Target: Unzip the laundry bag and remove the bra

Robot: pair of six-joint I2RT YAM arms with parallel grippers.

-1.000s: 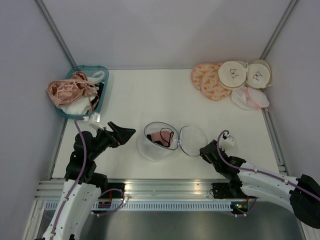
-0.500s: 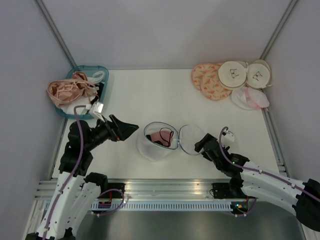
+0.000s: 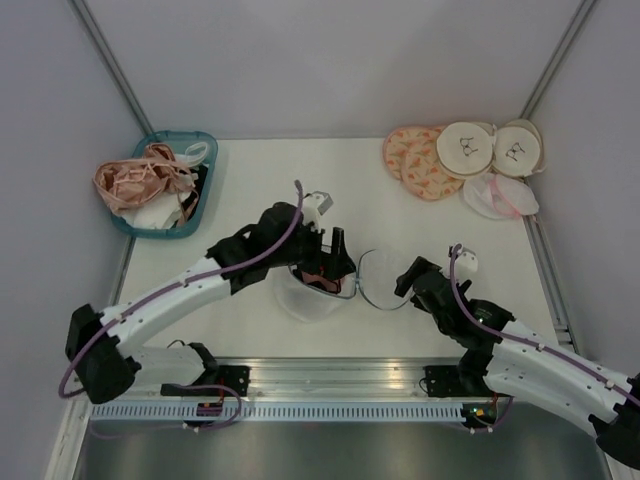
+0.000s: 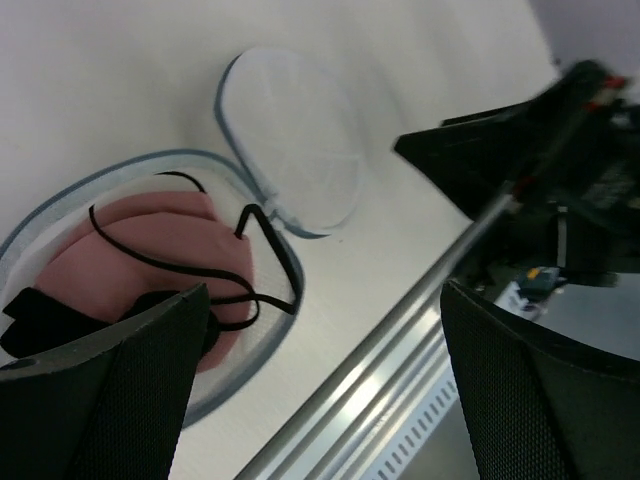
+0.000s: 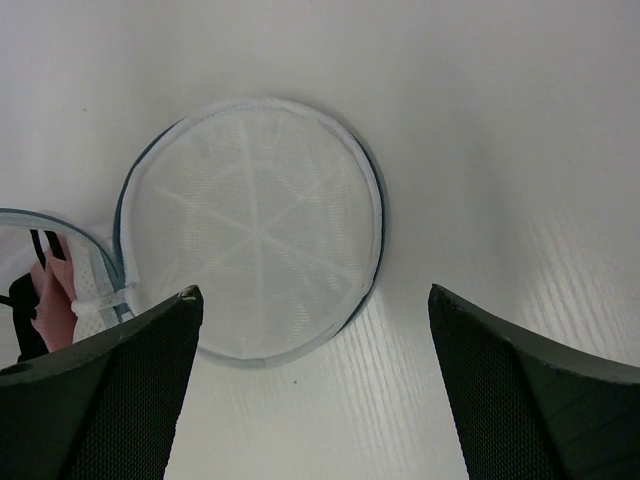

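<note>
At table centre, your empty left gripper (image 3: 333, 258) gapes over the translucent white mesh laundry bag (image 3: 305, 297).
Its round lid (image 3: 385, 278), flopped to 3 o'clock, bares the pink bra (image 3: 322, 272) for reaching; right gripper (image 3: 408, 278) beside it, spread, empty.

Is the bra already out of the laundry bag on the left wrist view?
No, the pink bra with black straps lies inside the laundry bag, whose lid is flipped open beside it.
</note>
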